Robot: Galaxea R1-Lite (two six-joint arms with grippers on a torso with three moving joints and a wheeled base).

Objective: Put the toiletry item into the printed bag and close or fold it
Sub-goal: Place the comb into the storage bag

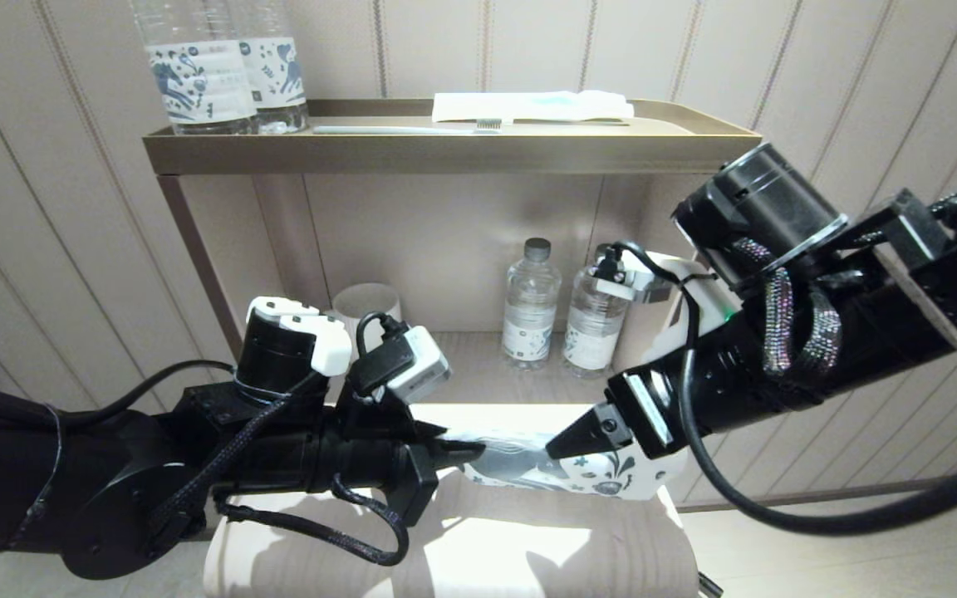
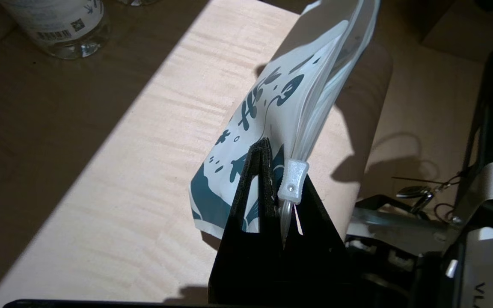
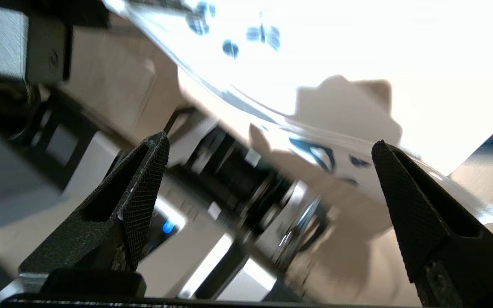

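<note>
The printed bag (image 1: 528, 467), white with dark blue motifs, is held by my left gripper alone just above the pale seat. My left gripper (image 1: 472, 453) is shut on the bag's left end. In the left wrist view that gripper (image 2: 278, 167) pinches the bag (image 2: 272, 98) right beside its clear zip slider (image 2: 292, 182). My right gripper (image 1: 566, 444) hovers over the bag's middle, open, with nothing between its fingers. In the right wrist view the right gripper (image 3: 270, 141) stands wide apart below the glaring bag (image 3: 246, 55). A toiletry item, a toothbrush, is visible in the head view.
A brass tray shelf (image 1: 445, 154) at the back holds two labelled bottles (image 1: 221, 66), a toothbrush (image 1: 404, 129) and a white packet (image 1: 532, 105). The lower shelf carries two small bottles (image 1: 531, 307) and a white cup (image 1: 366, 307). The pale seat (image 1: 462, 540) lies below.
</note>
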